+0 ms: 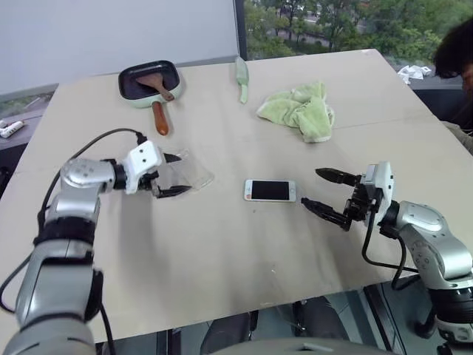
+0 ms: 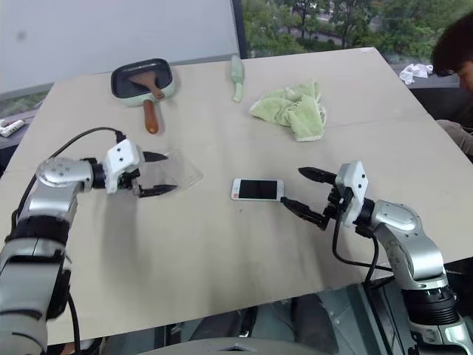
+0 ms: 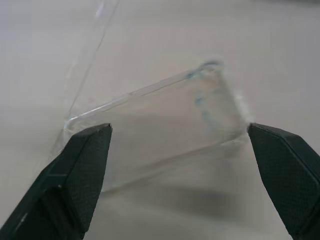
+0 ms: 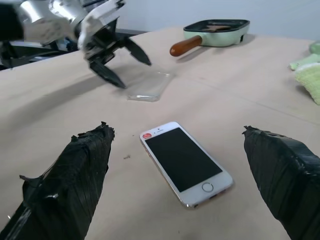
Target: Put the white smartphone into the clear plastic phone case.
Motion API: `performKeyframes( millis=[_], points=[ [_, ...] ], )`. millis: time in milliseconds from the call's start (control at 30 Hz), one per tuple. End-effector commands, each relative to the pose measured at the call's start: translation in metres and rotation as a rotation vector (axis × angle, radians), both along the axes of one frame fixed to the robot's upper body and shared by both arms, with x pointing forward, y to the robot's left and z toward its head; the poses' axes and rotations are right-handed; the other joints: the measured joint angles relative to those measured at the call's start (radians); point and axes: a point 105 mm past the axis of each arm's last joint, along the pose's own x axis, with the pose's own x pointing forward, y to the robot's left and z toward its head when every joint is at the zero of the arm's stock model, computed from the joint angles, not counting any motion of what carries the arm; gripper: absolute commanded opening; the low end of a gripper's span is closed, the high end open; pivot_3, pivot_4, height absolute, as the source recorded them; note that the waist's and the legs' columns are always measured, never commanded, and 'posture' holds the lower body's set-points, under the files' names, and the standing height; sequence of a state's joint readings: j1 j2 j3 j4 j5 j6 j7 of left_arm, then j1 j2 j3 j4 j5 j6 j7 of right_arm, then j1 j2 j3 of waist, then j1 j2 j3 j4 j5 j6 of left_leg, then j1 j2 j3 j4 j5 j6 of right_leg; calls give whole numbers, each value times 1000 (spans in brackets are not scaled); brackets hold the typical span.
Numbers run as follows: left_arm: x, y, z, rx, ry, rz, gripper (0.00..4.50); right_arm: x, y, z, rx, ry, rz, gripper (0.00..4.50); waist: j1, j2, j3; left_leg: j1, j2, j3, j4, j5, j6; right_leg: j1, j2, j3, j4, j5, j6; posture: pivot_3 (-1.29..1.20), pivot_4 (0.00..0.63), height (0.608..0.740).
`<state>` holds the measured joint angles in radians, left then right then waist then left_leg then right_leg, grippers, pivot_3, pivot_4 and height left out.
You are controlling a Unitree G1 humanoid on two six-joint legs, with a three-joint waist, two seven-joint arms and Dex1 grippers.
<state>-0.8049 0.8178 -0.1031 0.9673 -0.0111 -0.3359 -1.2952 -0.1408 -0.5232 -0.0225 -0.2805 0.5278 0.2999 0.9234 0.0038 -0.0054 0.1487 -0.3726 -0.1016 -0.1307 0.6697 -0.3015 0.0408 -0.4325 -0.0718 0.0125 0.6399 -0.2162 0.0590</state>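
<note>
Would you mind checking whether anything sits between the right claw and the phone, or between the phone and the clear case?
Nothing visible does. The right claw is open beside the phone, with bare table between them. The stretch from the phone to the clear case is bare too; the open left claw is at the case's far side.

Looks like an office or lab room used for robot tests. A big plain beige table fills most of the frame. A pale blank wall panel runs across the upper left, and a window at upper right shows green trees outside. A person sits at the far right edge. Household props lie at the table's top: pan, green cloth.
</note>
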Motion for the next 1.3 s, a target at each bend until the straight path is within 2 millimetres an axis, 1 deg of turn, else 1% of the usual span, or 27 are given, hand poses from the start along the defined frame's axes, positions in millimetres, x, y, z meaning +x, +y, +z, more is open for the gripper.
performKeyframes(
  millis=[33, 100, 200, 233, 267, 433, 467, 700, 833, 900, 967, 1033, 1100, 1200, 1233, 1267, 1300],
  points=[
    [-5, 1, -25, 110, 113, -47, 4485, -4, -1, 13, 8, -64, -14, 4500, -8, 0, 0, 0, 0, 0, 0, 0, 0, 0, 0, 0, 0, 0, 0, 0, 150, 740],
    [-7, 0, -33, 146, 161, -65, 4485, -5, -2, 13, 3, -66, -20, 4500, -14, 0, 0, 0, 0, 1, 1, 0, 0, 0, 1, 0, 1, 0, 0, 0, 150, 740],
    [-14, -2, -43, 188, 268, -107, 3713, -6, -6, 14, -19, -72, -26, 4500, -18, 0, -1, 3, 0, 2, 1, 0, 0, 2, 1, 2, 3, 0, 0, 0, 150, 740],
    [-16, -1, -45, 198, 293, -116, 3147, -6, -7, 13, -28, -74, -28, 4500, -18, 0, -1, 5, 0, 3, 1, 0, 1, 3, 2, 3, 3, 0, 0, 0, 150, 740],
    [-18, -1, -47, 205, 307, -122, 2814, -6, -10, 11, -44, -72, -27, 4500, -18, 0, -1, 6, 0, 3, 1, 0, 1, 4, 2, 3, 4, 0, 1, 0, 150, 740],
    [-21, 1, -47, 204, 319, -135, 312, -8, -12, 8, -67, -67, -11, 4500, -21, 0, -2, 10, 0, 5, 1, 0, 1, 6, 3, 5, 5, 0, 1, 0, 150, 740],
    [-22, 2, -46, 204, 320, -137, 109, -8, -12, 8, -70, -67, -9, 4500, -22, 0, -2, 10, 1, 5, 1, 0, 1, 6, 3, 5, 6, 0, 1, 0, 150, 740],
    [-26, 5, -47, 199, 304, -151, 109, -4, -8, 9, -66, -77, 8, 4500, -23, 0, -3, 11, 1, 8, 1, 0, 1, 5, 3, 8, 7, 0, 1, 0, 150, 740],
    [-25, -1, -43, 179, 274, -183, 109, -3, -7, 10, -64, -77, 21, 4500, -22, 0, -4, 11, 1, 8, 1, 0, 1, 5, 3, 8, 7, 0, 1, 0, 150, 740],
    [-24, -8, -38, 145, 248, -208, 109, 0, -7, 8, -66, -75, 21, 4500, -21, 0, -4, 11, 1, 8, 1, 0, 1, 5, 3, 8, 7, 0, 1, 0, 150, 740],
    [-22, -13, -33, 123, 196, -224, 109, 0, -4, 7, -59, -74, 35, 4500, -20, 0, -4, 10, 1, 8, 1, 0, 1, 5, 2, 7, 7, 0, 1, 0, 150, 740],
    [-21, -14, -29, 105, 173, -225, 109, 0, -2, 6, -58, -74, 43, 4500, -19, 0, -4, 9, 1, 8, 1, 0, 1, 4, 2, 7, 6, 0, 1, 0, 150, 740],
    [-21, -11, -29, 116, 180, -217, 109, 0, -2, 6, -59, -77, 41, 4500, -18, 0, -4, 8, 1, 8, 1, 0, 1, 3, 2, 7, 6, 0, 1, 0, 150, 740],
    [-23, -9, -34, 128, 200, -207, 781, 1, -3, 5, -62, -78, 35, 4500, -17, 0, -4, 8, 1, 8, 2, 0, 1, 3, 2, 7, 6, 0, 1, 0, 150, 740],
    [-24, -9, -37, 131, 209, -209, 1227, 1, -3, 5, -62, -79, 34, 4500, -17, 0, -4, 8, 1, 8, 2, 0, 1, 3, 2, 7, 6, 0, 1, 0, 150, 740],
    [-25, -10, -39, 127, 213, -214, 1581, 1, -3, 5, -60, -81, 31, 4500, -18, 0, -4, 8, 1, 8, 1, 0, 1, 3, 2, 7, 6, 0, 1, 0, 150, 740],
    [-25, -12, -40, 118, 213, -218, 2135, 1, -2, 6, -57, -82, 29, 4500, -18, 0, -4, 8, 1, 8, 1, 0, 1, 3, 2, 7, 6, 0, 1, 0, 150, 740]
  ],
)
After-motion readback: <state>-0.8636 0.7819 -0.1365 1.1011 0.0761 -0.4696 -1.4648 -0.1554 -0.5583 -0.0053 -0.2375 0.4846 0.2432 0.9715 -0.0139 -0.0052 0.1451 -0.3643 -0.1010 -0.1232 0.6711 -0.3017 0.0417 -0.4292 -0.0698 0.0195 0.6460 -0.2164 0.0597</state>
